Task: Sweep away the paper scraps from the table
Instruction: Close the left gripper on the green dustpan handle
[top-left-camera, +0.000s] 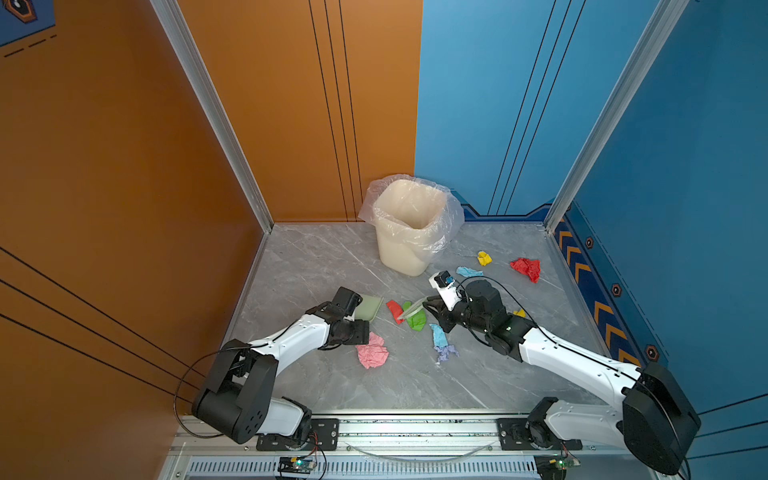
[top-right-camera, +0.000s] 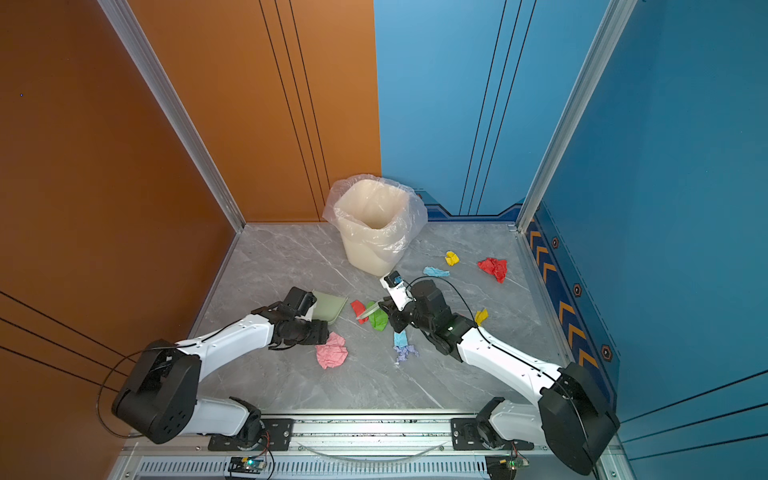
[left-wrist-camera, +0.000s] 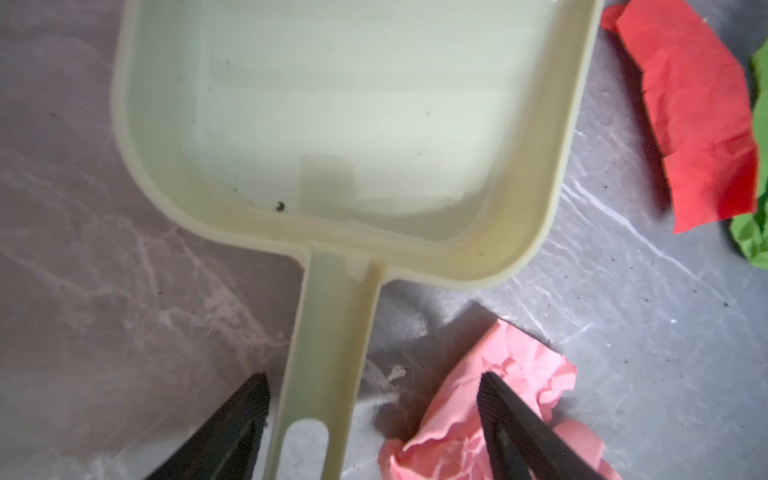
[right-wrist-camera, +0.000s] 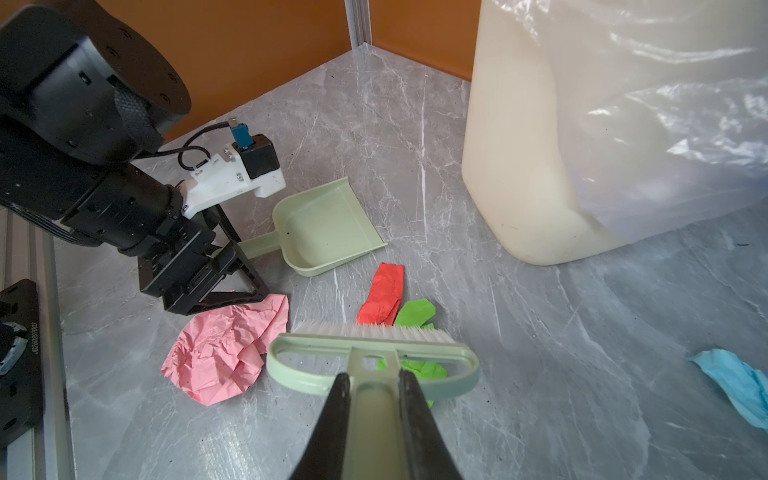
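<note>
Paper scraps: crumpled col. paper, all seen lying on the grey marble table (top-left-camera: 311, 270).
- Pink wad (right-wrist-camera: 224, 353): biggest, heavily creased. It lay just beside the L gripper (left-wrist-camera: 372, 376). One finger (left-wrist-camera: 503, 415) overlapped it in the L wrist view; contact unclear.
- Red scrap (right-wrist-camera: 384, 297): long, folded. It lay just ahead of the R gripper (right-wrist-camera: 374, 376), btwn the brush bristles and the dustpan lip.
- Green wad (right-wrist-camera: 415, 309): touched the red scrap, partly under the brush head.
- Lt blue scrap (top-left-camera: 438, 336) w/ lilac scrap (top-left-camera: 445, 352) touching it: close beside the R gripper, on the robot-base side.
- Well apart from both jaws, beyond the R arm: yellow wad (top-left-camera: 484, 258), larger red wad (top-left-camera: 527, 269), 2nd lt blue scrap (top-left-camera: 468, 272).
- Yellow bit (top-left-camera: 519, 313): peeked out by the R forearm.

L jaws stood open, straddling the dustpan handle (left-wrist-camera: 328, 332) w/ a clear gap on the pink-wad side; no grip. The pale green dustpan (left-wrist-camera: 353, 104) lay flat on the table ahead of those jaws, open lip toward the red scrap.

R jaws were closed on the handle of the pale green brush (right-wrist-camera: 365, 341), fingers pressed to both sides. White bristles were held above the table, over the red scrap and green wad.

In the way: the pink wad crowded the space beside the dustpan handle, where one L finger sat. The cream bin (top-left-camera: 409, 241) w/ clear liner stood beyond the brush, apart from both jaws.
</note>
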